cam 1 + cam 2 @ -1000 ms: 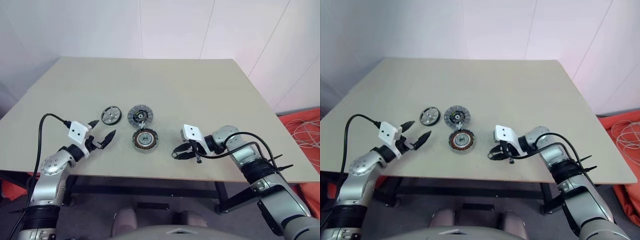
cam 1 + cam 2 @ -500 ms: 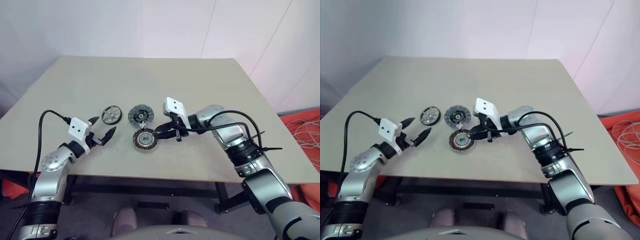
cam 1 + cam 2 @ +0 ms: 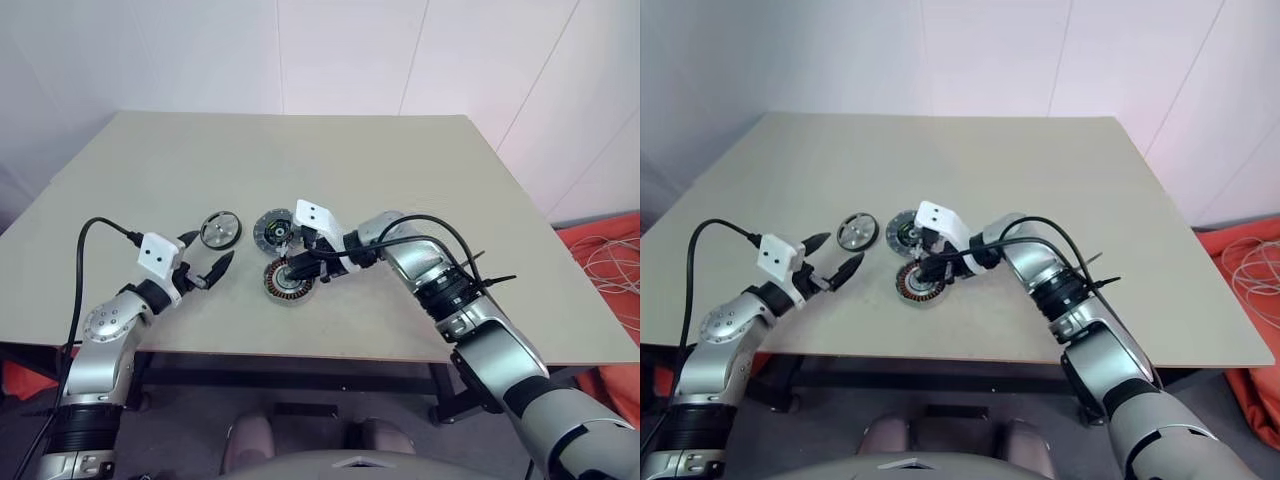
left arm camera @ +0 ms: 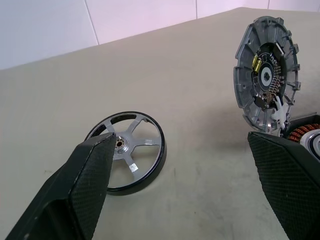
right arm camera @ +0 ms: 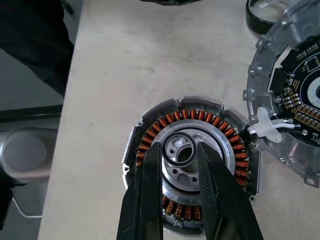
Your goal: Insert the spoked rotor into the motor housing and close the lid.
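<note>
r gripper (image 5: 181, 150) fingers stand narrow, tips holding a small black o-ring (image 5: 180, 148) over the hub of the motor housing (image 5: 192, 165); whether the ring rests on the hub i cannot tell. l gripper (image 4: 180, 145) fingers wide, nothing between, well above the table (image 3: 400, 170). spoked rotor (image 4: 131, 150) lies flat behind one l finger, partly hidden. lid (image 4: 267, 75) touches the housing rim, half cut off in r wrist view.

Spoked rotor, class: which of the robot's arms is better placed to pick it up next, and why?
Probably the left. Its left gripper is open beside the spoked rotor, with nothing between them. The right gripper is over the motor housing, its fingers holding a small black ring.
</note>
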{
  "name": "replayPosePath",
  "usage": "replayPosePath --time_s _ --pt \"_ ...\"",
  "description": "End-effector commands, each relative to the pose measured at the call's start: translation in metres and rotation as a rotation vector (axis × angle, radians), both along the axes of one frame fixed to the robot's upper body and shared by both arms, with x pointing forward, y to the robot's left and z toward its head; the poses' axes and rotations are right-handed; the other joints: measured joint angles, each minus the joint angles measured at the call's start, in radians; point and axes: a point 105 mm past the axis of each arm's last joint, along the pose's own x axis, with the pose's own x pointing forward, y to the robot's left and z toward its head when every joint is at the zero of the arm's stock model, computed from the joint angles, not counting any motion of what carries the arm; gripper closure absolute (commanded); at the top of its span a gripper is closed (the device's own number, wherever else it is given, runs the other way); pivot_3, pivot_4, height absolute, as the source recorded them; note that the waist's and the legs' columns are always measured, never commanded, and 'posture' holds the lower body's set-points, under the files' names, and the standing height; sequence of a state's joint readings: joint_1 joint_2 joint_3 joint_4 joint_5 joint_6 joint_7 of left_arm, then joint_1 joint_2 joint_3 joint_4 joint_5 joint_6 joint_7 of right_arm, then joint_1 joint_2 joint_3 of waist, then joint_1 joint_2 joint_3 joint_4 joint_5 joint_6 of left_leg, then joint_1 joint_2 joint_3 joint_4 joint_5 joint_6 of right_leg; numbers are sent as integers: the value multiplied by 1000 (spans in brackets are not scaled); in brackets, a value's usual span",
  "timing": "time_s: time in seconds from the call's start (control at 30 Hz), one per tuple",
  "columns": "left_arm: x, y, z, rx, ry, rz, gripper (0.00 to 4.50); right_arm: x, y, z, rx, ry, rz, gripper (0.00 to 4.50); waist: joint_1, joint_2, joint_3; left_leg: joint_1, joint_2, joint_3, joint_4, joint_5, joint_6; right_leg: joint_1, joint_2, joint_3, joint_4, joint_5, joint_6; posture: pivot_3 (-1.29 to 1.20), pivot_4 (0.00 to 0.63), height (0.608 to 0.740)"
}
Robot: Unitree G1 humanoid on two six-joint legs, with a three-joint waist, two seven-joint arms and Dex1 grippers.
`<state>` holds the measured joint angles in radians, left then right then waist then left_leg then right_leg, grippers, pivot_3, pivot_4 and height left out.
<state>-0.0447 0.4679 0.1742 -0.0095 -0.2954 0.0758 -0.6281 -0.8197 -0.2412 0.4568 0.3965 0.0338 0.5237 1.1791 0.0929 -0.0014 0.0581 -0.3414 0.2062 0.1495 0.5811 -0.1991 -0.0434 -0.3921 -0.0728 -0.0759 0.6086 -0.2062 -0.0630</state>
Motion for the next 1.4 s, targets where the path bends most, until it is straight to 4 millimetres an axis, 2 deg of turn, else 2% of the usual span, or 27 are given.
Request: replayPosePath --time_s 0.03,0.37,0.8,1.13,1.33,1.4 --pt "0 -2 14 0 -57 -6 0 5 8 10 10 -56 16 3850 0 0 0 0 0 0 0 0 0 0 0 0 0 0 0 0 0 740" --pt "-1 1 12 1 -54 -1 0 11 4 -1 -12 -58 -3 3850 0 0 0 0 0 0 0 0 0 0 0 0 0 0 0 0 0 740" --pt "1 2 12 5 -55 -2 0 8 3 -3 -6 -25 -7 3850 0 0 0 0 0 0 0 0 0 0 0 0 0 0 0 0 0 740" --pt "3 2 11 -1 -55 -5 0 5 10 13 43 -32 17 3850 0 0 0 0 0 0 0 0 0 0 0 0 0 0 0 0 0 740" --pt "4 2 11 2 -59 -8 0 8 9 10 22 -63 14 1726 0 0 0 0 0 0 0 0 0 0 0 0 0 0 0 0 0 740" --pt "4 2 11 3 -60 -8 0 8 7 9 16 -64 16 1190 0 0 0 0 0 0 0 0 0 0 0 0 0 0 0 0 0 740"
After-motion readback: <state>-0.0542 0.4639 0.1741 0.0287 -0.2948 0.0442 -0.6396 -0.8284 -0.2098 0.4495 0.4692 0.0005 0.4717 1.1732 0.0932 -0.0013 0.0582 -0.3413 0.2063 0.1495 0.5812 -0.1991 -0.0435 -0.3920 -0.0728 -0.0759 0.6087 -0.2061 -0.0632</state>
